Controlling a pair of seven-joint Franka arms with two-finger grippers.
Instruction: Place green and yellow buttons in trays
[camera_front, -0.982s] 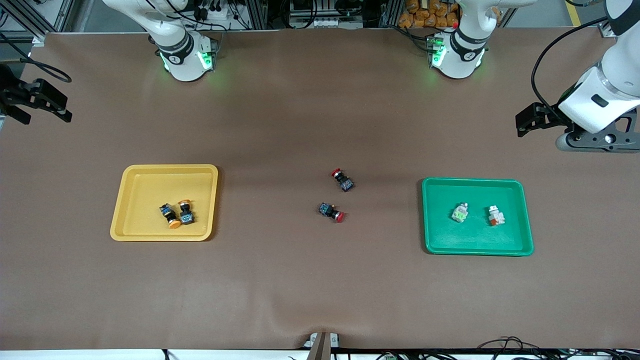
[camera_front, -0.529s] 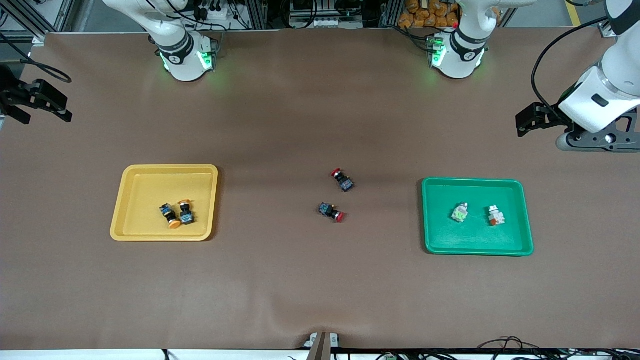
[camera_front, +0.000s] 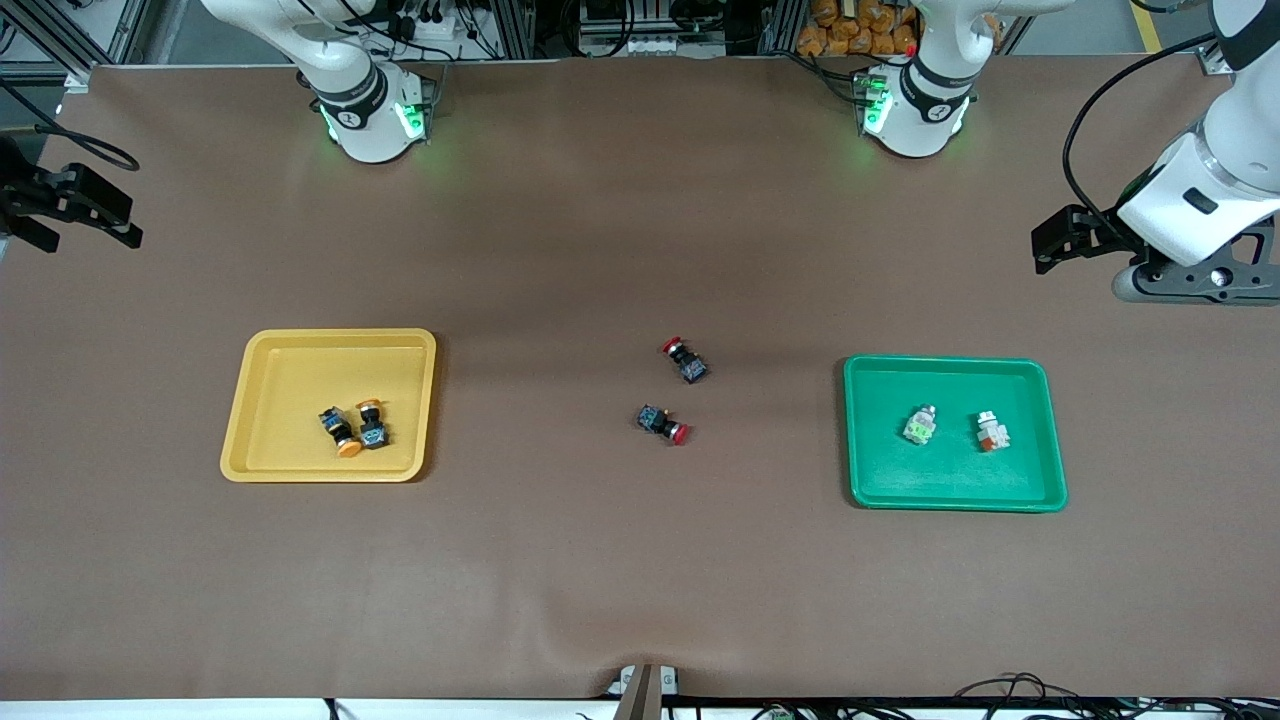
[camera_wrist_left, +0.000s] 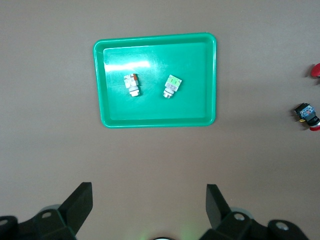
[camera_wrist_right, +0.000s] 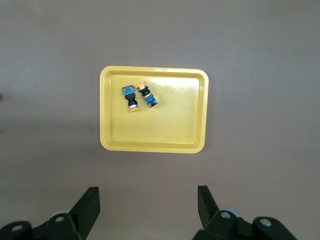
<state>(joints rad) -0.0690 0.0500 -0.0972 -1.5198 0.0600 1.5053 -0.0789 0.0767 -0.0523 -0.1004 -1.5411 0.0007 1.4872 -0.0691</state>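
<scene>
With both the left gripper (camera_wrist_left: 148, 207) and right gripper (camera_wrist_right: 148, 207) spread and empty, the green and yellow buttons (camera_front: 352, 427) in the trays (camera_front: 1052, 470) appeared light, rigid and roll-prone, best pinched across the squared body.

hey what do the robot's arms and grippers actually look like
Both arms are glossy white with black joint rings and glowing green base lights. The left gripper and right gripper are matte black with two angular fingers. A black cable loops along each arm.
</scene>
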